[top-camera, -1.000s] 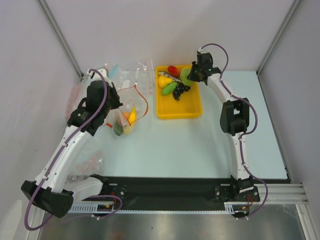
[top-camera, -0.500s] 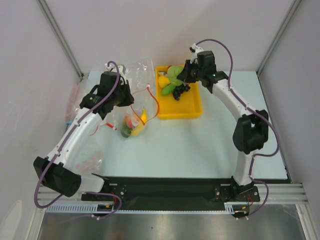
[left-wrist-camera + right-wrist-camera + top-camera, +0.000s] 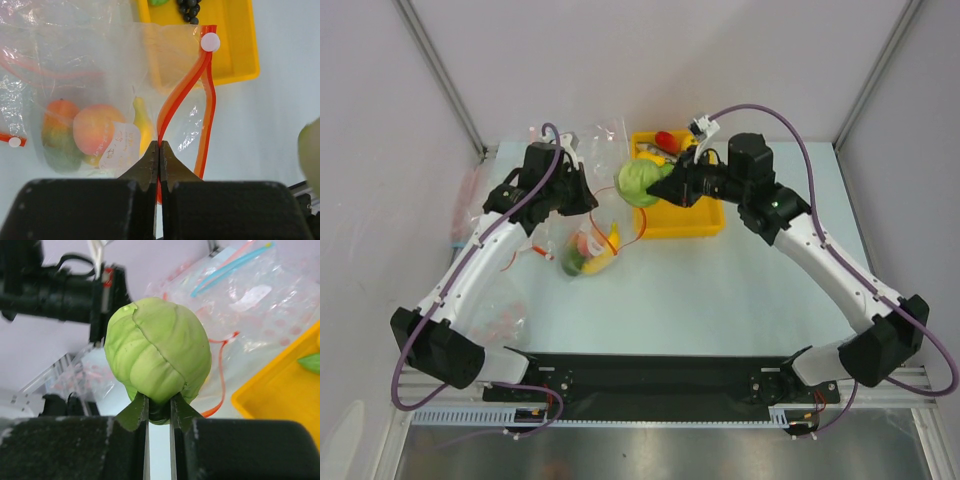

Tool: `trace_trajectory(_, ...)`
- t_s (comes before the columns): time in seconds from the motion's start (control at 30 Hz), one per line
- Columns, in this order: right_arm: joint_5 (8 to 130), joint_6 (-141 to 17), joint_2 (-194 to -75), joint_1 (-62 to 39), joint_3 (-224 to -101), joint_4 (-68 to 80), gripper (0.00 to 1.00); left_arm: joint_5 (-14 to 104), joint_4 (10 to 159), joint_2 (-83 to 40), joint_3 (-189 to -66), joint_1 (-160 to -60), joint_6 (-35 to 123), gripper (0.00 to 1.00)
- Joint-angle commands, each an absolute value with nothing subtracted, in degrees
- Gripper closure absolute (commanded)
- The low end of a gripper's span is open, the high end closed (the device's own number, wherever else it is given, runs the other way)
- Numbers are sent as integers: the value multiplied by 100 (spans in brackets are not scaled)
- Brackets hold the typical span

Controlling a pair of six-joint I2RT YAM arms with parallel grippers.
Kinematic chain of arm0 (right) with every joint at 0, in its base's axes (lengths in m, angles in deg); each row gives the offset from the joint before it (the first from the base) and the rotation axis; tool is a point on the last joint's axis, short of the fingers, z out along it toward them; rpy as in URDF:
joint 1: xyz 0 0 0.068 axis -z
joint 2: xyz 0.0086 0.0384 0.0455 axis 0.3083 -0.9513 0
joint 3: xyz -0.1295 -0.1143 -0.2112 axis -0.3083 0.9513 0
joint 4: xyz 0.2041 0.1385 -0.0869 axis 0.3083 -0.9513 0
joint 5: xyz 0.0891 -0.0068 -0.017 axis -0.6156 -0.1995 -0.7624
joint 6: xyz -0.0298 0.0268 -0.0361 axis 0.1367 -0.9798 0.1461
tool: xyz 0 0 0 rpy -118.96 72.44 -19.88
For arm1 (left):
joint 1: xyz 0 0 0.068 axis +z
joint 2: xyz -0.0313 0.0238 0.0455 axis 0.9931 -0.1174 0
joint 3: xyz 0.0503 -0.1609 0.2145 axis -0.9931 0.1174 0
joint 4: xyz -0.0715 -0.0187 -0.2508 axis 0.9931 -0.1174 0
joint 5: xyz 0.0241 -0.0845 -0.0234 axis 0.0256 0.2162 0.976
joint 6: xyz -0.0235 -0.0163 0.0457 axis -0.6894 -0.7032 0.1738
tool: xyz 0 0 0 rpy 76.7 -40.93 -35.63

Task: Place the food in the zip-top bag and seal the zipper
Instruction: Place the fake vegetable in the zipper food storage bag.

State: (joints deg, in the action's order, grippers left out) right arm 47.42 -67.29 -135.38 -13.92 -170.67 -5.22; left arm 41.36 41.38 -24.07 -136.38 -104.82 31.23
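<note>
My left gripper is shut on the red zipper and holds the zip-top bag up with its mouth open. Inside the bag lie a peach, a mango and a banana. My right gripper is shut on the round green cabbage and holds it in the air just right of the bag's mouth. The black grape bunch stays in the yellow tray.
The yellow tray stands right behind the bag, with a red and a yellow toy food at its far end. Other clear pouches with blue strips lie at the back left. A pouch lies at the near left.
My right gripper has lifted the round green cabbage out of the tray and carried it left to the bag's mouth. My left gripper has shifted slightly right with the zipper.
</note>
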Motion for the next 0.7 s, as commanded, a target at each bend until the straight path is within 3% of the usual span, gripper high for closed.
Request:
trace_trajectory(0.0,4611,-6736,-13048,-1631,-16685,-194,100,4326,4242,-2134,-13879,-10444,2914,100)
trace_trajectory(0.17,4575,-7009,-13020,-1957,-16157,26,100,4668,4216,-1975,-14055,-10461,2668,100)
trace_trajectory(0.67,7273,-7492,-14014,-2115,-16719,-335,100,6425,5428,-1430,-13387,-10760,2659,100)
